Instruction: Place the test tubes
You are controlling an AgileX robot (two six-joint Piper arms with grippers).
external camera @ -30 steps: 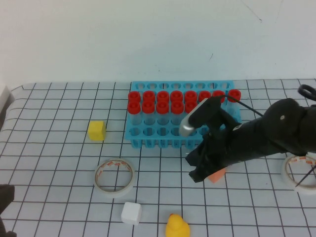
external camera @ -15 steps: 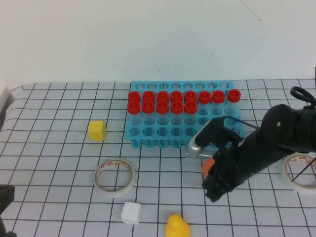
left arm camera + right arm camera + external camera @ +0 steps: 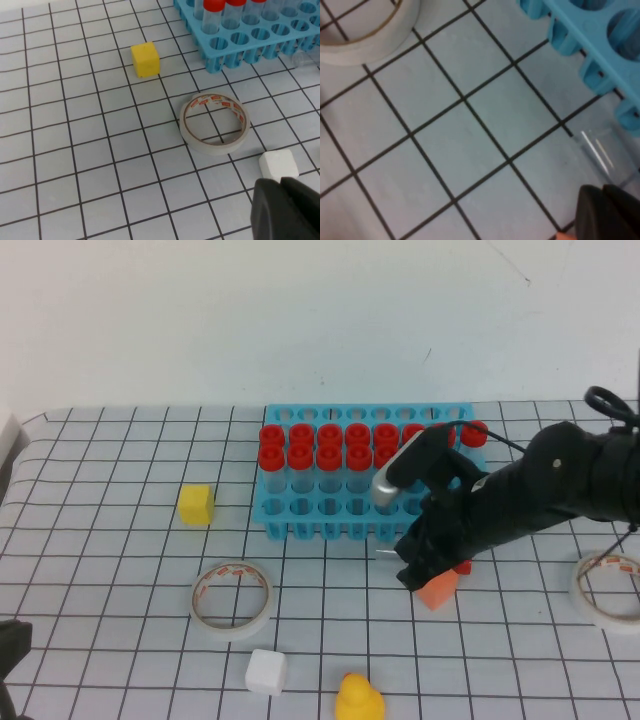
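A blue rack (image 3: 300, 512) holds two rows of red-capped test tubes (image 3: 329, 456) at the back of the table. One clear tube (image 3: 604, 152) lies flat on the table just in front of the rack; its closed end (image 3: 384, 553) pokes out from under the right arm. My right gripper (image 3: 409, 574) hovers low over that tube, shut with nothing between its fingers (image 3: 600, 212). At the table's near left corner sits my left gripper (image 3: 8, 642), shut and empty, its fingers (image 3: 280, 207) well away from a white cube (image 3: 278, 163).
An orange block (image 3: 437, 589) lies beside the right gripper. A tape roll (image 3: 231, 598), white cube (image 3: 266, 671), yellow duck (image 3: 358, 700) and yellow cube (image 3: 196, 504) sit on the left and front. Another tape roll (image 3: 605, 587) is at the right edge.
The right arm swung toward the table's front, then came back up close to the rack's front right. The left arm has stayed put.
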